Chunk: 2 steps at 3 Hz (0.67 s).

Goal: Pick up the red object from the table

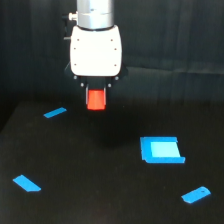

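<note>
Blue pieces (196, 195) foreground, red object (96, 99) gripped in tool (96, 96), above table (100, 190)

The gripper (96, 95) hangs from the white arm housing (96, 50) at the top centre, above the far part of the table (90, 190). The red object (96, 99) sits under the housing, lifted clear of the table; the fingers are too dark to make out against the background. 4 blue pieces lie on the table: a thin strip (55, 113) near the far-left edge, a flat patch edged with tape right of centre, a flat piece (26, 183) by the near-left corner, and a rounded piece (196, 195) by the near-right corner. All 4 lie well apart.
</note>
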{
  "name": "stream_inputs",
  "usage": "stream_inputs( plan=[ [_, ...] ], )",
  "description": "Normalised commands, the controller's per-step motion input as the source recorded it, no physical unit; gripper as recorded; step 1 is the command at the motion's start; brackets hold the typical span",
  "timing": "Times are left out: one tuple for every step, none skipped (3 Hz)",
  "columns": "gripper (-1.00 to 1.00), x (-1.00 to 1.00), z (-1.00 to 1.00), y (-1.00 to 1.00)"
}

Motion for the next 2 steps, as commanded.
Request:
stream_inputs(
  plan=[
    [-0.99, 0.06, 0.05, 0.09],
    [-0.96, 0.00, 0.00, 0.06]
  ],
)
